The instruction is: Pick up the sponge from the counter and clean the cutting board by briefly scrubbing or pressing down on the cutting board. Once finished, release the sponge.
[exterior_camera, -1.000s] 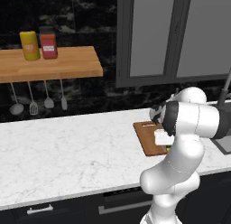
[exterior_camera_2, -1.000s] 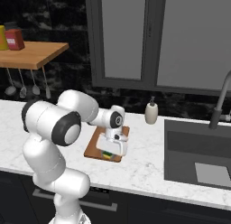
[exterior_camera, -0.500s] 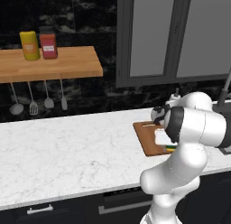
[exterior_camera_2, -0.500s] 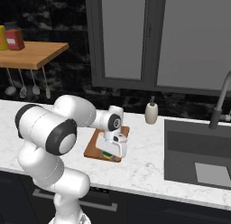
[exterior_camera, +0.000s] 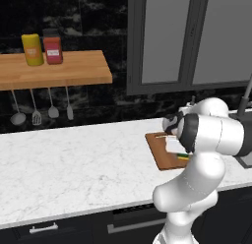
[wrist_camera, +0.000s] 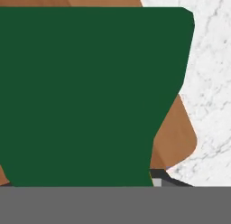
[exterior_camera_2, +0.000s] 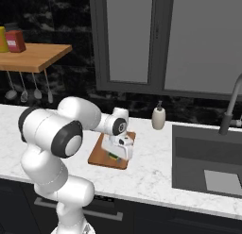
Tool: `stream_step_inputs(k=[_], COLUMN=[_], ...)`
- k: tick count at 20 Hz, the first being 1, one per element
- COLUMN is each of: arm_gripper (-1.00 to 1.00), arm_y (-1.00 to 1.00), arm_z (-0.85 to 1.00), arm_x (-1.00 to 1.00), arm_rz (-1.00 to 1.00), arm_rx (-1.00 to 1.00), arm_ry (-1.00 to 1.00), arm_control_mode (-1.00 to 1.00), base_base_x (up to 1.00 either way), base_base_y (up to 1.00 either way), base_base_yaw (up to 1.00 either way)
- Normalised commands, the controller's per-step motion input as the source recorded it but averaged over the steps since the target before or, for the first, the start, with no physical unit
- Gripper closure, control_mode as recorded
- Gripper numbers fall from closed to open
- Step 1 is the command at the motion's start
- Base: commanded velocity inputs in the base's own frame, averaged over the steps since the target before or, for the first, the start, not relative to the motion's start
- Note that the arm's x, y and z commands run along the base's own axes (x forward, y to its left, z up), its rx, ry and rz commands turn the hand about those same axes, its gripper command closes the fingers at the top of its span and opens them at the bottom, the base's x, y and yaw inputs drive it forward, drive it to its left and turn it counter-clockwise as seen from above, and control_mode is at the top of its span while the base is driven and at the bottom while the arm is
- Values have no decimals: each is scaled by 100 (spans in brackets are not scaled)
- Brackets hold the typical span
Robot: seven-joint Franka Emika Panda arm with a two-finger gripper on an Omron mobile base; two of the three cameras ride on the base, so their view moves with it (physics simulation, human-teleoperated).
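Dark green is filling most of the hand view, where the sponge point(wrist_camera: 90, 96) is sitting right against the camera with the reddish-brown cutting board point(wrist_camera: 173, 137) and white marble counter point(wrist_camera: 210, 74) showing past it at the right edge. In the right base view, at centre frame, the gripper point(exterior_camera_2: 116, 155) is pointing down and clamping the sponge point(exterior_camera_2: 113, 156), which is pressing on the cutting board point(exterior_camera_2: 99, 155). In the left base view the board point(exterior_camera: 160, 152) is lying on the counter point(exterior_camera: 74, 164) at centre right, partly hidden behind the arm.

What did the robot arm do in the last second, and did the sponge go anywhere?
The arm's elbow shifted slightly, while the gripper stayed low over the cutting board, with the sponge under it at the same spot. The board, soap bottle and shelf jars didn't move.
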Motion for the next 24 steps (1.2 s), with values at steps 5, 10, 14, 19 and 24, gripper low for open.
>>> stream_step_inputs(k=[5,10,14,19,24], arm_gripper=[100,100,100,100,100], arm_y=[16,19,13,10,24], arm_z=[-24,-5,0,8,4], arm_x=[53,40,19,0,0], arm_rz=[0,0,0,0,0], arm_rx=[0,0,0,0,0], arm_ry=[-19,-15,-9,-3,0], arm_control_mode=[-100,-100,-100,-100,-100], base_base_x=[0,0,0,0,0], base_base_y=[0,0,0,0,0], base_base_yaw=[0,0,0,0,0])
